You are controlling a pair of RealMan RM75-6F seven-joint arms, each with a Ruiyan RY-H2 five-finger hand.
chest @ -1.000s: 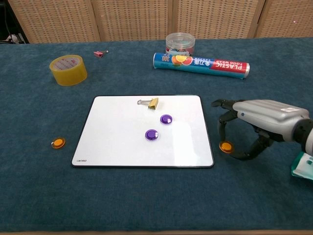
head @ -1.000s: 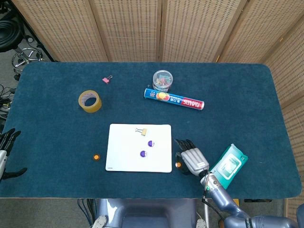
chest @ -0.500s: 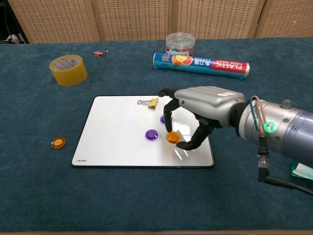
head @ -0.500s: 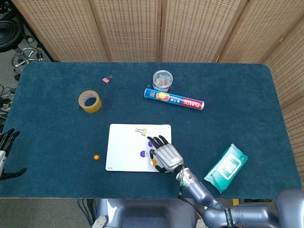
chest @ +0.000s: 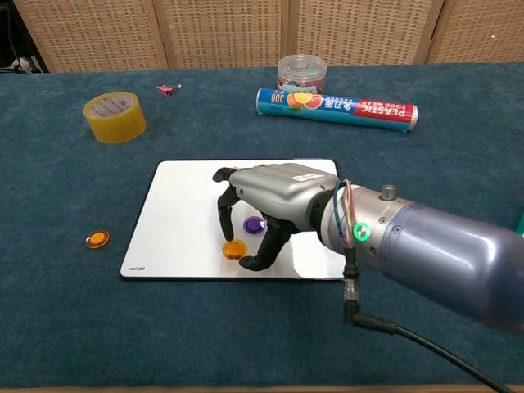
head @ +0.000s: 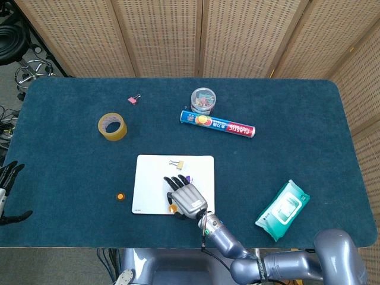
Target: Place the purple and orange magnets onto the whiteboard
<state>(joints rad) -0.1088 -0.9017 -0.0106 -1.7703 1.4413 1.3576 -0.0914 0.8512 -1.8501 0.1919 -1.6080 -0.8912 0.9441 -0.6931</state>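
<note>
The right hand (chest: 260, 205) pinches 1 orange magnet (chest: 235, 250) low over the whiteboard (chest: 176, 214); releasing carelessly could nudge the purple magnet (chest: 253, 224).

The right robot hand (chest: 270, 201) and its thick forearm span the front-right part of the whiteboard (chest: 180, 213), blocking any reach to it from the counter's (chest: 65, 327) front-right side. The board's left half lies bare, and open cloth runs from it to the left edge, broken only by a lone orange magnet (chest: 97, 238). Along the far edge stand a tape roll (chest: 114, 116), a jar (chest: 301, 74) and a plastic-wrap box (chest: 337, 105), well apart from the board.
</note>
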